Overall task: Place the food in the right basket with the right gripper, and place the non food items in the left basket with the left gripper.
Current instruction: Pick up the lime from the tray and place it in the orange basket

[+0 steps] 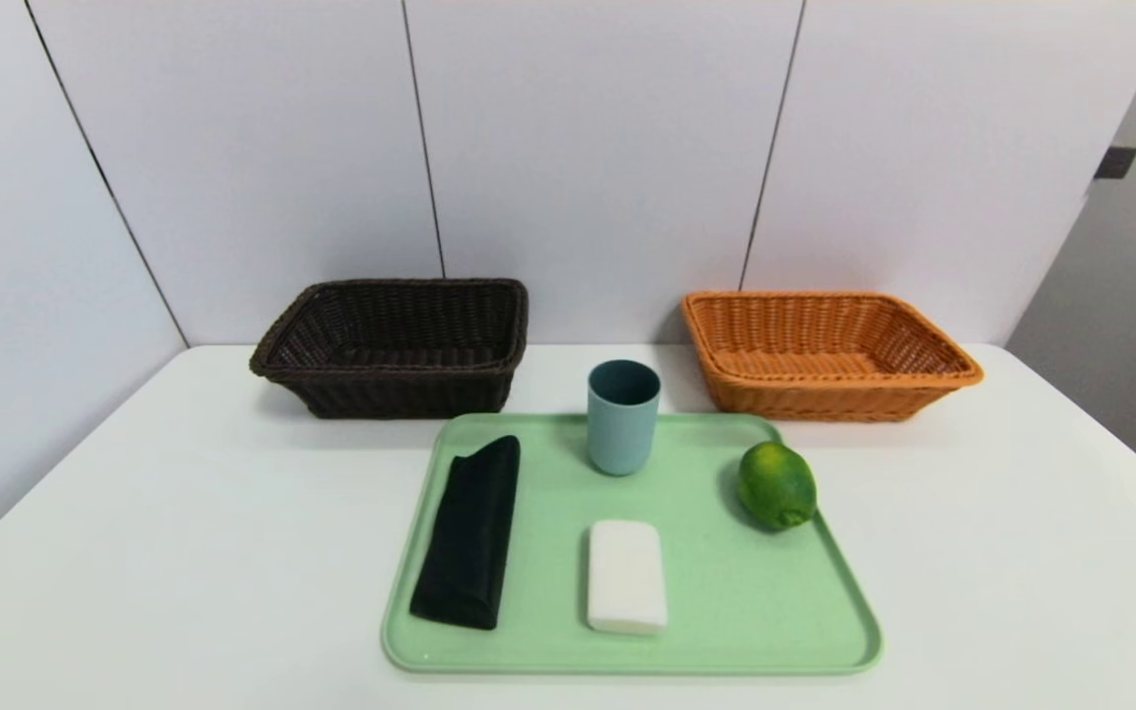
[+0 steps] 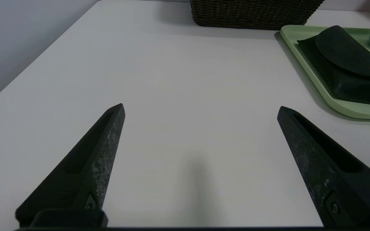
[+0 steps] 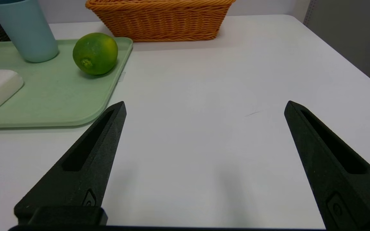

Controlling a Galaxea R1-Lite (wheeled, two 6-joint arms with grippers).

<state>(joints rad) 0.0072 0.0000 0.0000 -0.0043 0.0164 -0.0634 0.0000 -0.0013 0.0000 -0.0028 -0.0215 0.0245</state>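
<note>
The lime (image 1: pixel 776 485) is deep green, with a yellow-green patch. The cup (image 1: pixel 623 418) by the tray's far edge is plain dusty blue-teal, its inside darker. The flapped pouch (image 1: pixel 470 533) along the tray's left edge is solid black; the soap-like block (image 1: pixel 626 577) toward the near edge is plain white. The tray (image 1: pixel 726 631) itself is pale green. Toward the white worktop's (image 1: pixel 164 552) far edge, the left basket (image 1: pixel 400 390) shows a near-black brown woven pattern, the right basket (image 1: pixel 829 399) an orange-tan weave.

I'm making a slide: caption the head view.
Lime, cup, white block and black pouch on a green tray, before two wicker baskets.
</note>
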